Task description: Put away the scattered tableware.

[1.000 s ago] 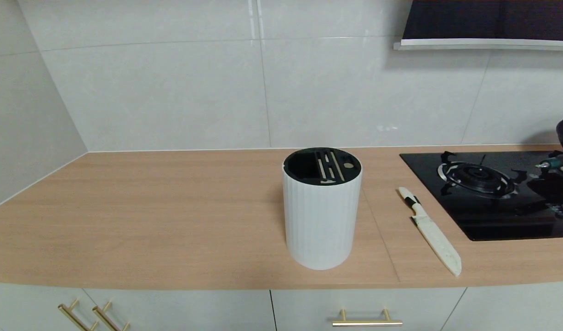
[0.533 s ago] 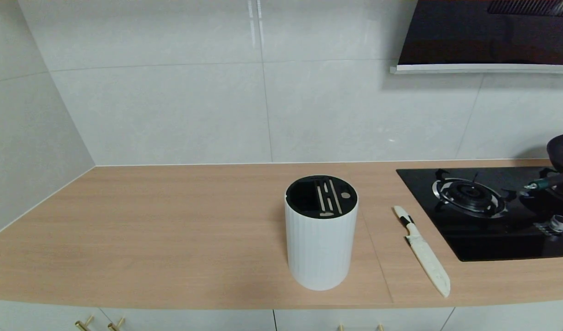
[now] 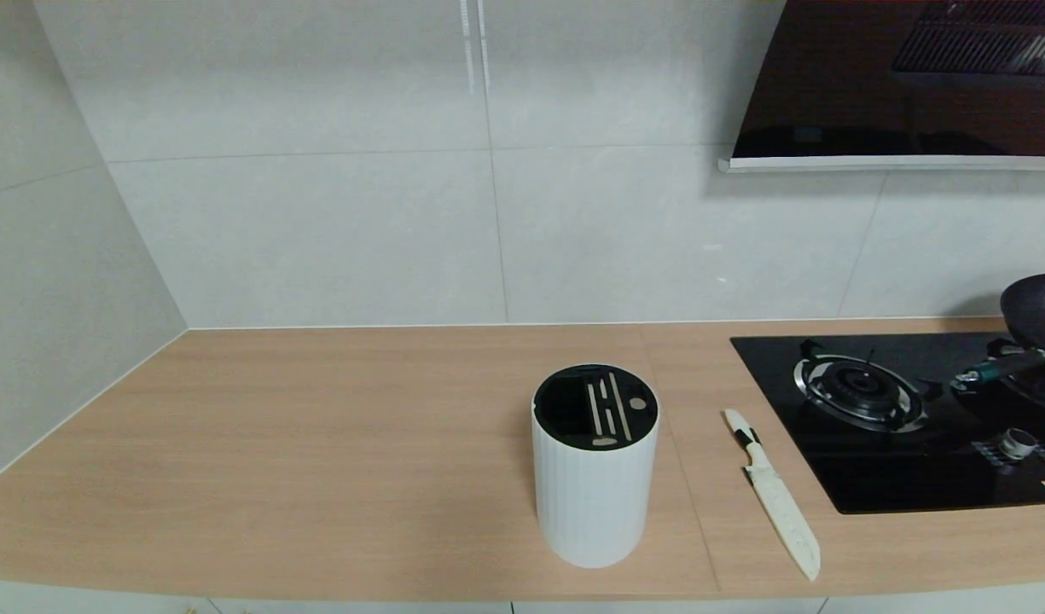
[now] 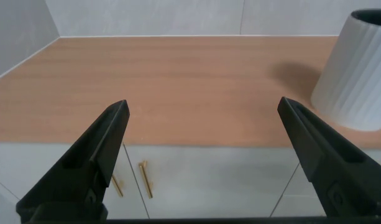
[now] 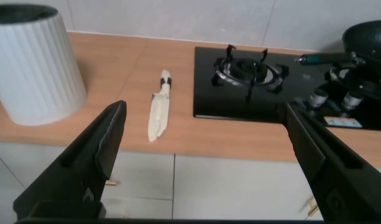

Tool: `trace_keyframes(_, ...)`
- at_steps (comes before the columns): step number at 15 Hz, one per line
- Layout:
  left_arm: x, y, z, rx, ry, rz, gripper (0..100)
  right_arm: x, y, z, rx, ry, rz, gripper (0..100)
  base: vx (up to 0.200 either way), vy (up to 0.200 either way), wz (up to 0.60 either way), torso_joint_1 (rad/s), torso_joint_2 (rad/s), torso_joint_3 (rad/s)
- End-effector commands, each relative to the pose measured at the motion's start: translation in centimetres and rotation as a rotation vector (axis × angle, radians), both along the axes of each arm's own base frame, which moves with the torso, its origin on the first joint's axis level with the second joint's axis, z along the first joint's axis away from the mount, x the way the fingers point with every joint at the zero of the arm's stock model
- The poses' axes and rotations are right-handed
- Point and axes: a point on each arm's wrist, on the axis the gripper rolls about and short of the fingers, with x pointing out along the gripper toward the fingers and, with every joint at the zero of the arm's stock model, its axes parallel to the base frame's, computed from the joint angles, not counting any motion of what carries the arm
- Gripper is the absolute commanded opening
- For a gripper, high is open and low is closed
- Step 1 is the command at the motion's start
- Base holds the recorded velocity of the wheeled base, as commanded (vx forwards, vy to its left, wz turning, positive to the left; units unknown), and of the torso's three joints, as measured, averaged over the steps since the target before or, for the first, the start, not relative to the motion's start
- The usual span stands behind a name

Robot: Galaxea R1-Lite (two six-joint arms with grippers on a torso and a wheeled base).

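Note:
A white ribbed holder with a black slotted top stands on the wooden counter. To its right lies a cream knife with a black band on the handle, blade toward the front edge. My left gripper is open, held before the counter's front edge, with the holder off to one side. My right gripper is open too, in front of the counter edge, facing the knife and the holder. Nothing is between either pair of fingers.
A black gas hob fills the counter's right end, with a dark pan on its far burner. A range hood hangs above it. Tiled walls close the back and left. White cabinet doors with brass handles sit below the counter.
The head camera has risen, so the counter and its objects sit lower in the picture. The holder and knife have not moved on the counter.

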Motion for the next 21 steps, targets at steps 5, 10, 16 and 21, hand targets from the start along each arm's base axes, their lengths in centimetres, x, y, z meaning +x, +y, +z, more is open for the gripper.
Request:
trace_keyframes(5,0.0,0.0,0.0,0.0,0.0,0.0,100,0.0,0.0,0.0,0.0,0.001,0.0,100,0.0,0.0,0.0,0.058,-0.12,-0.063)
trace_keyframes(10,0.0,0.0,0.0,0.0,-0.001,0.0,100,-1.0,0.1,3.9,0.034,-0.13,0.08,100,0.0,0.0,0.0,0.0,0.0,0.0)
trace_keyframes(16,0.0,0.0,0.0,0.0,0.0,0.0,100,5.8,0.7,7.1,0.068,0.362,0.298,100,0.0,0.0,0.0,0.0,0.0,0.0)
trace_keyframes(21,0.0,0.0,0.0,0.0,0.0,0.0,100,17.1,3.7,8.6,0.04,0.702,0.397,100,0.0,0.0,0.0,0.0,0.0,0.0)
